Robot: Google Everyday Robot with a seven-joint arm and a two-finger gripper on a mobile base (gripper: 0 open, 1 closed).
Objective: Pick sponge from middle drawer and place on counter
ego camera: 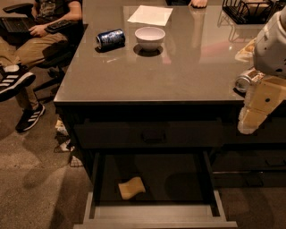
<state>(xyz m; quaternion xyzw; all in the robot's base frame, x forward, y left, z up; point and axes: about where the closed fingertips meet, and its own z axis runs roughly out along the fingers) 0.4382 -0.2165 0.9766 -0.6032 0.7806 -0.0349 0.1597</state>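
The pale-yellow sponge (131,188) lies slightly bent on the dark floor of the open middle drawer (154,214), left of its centre. The glossy grey-brown counter (178,71) spans the upper part of the view. My gripper (254,117) hangs at the right edge of the view, in front of the counter's front edge, well above and to the right of the sponge. It holds nothing that I can see.
On the counter are a blue can on its side (110,39), a white bowl (149,37), a white paper sheet (150,15), a silver can (245,80) near my arm and a wire basket (248,10). A closed drawer front with handle (154,134) sits above the open drawer. A seated person (40,31) is at left.
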